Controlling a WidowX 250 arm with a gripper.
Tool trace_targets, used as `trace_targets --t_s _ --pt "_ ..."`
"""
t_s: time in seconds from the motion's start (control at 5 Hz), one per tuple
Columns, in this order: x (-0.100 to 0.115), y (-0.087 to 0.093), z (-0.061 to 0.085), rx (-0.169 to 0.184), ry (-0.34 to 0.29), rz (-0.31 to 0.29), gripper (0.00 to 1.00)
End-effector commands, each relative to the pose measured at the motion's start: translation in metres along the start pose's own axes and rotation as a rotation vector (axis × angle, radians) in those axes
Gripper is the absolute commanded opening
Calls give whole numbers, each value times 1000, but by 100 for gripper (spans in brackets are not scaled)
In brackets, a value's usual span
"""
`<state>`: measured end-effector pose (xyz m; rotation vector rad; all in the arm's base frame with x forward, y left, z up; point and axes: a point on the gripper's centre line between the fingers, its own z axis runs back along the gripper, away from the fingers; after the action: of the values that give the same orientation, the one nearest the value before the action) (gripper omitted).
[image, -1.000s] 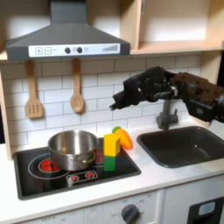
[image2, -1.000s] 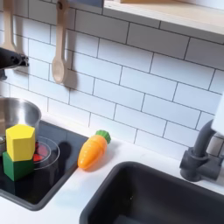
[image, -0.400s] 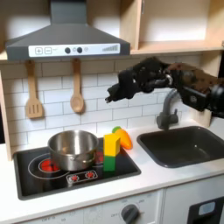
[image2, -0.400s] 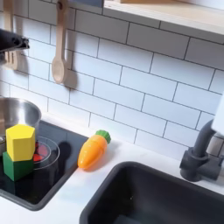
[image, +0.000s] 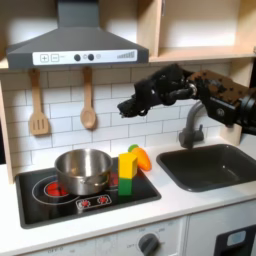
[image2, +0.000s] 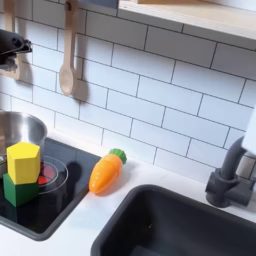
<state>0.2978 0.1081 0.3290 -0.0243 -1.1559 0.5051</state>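
My black gripper (image: 124, 107) hangs in the air in front of the tiled wall, well above a yellow block (image: 129, 163) stacked on a green block (image: 127, 185) on the stove's right part. Its fingers look spread, with nothing between them. In the second exterior view the gripper (image2: 14, 43) shows at the top left edge, high over the yellow block (image2: 23, 158) and green block (image2: 17, 189). An orange toy carrot (image: 144, 157) lies just right of the blocks, on the counter (image2: 106, 172). A silver pot (image: 82, 170) stands on the stove to the first exterior view's left of the blocks.
A black stove top (image: 60, 202) with red burners lies left and a dark sink (image: 212, 167) with a grey faucet (image: 189, 131) lies right. Two wooden utensils (image: 88, 104) hang on the wall under the range hood (image: 74, 46). A shelf (image: 195, 52) is above the arm.
The gripper has barely moved, staying high above the blocks' column. The blocks, carrot and pot stay put.
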Motion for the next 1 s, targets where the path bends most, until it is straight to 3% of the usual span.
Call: trace_targets --t_s 0.0,0.4,0.6,0.8 --pt "0 0 0 1 0 1 100" --pt "0 0 -1 0 1 0 100" --pt "-11 5 -12 -63 -14 -34 100" --pt "-5 0 -23 -84 -61 -44 100"
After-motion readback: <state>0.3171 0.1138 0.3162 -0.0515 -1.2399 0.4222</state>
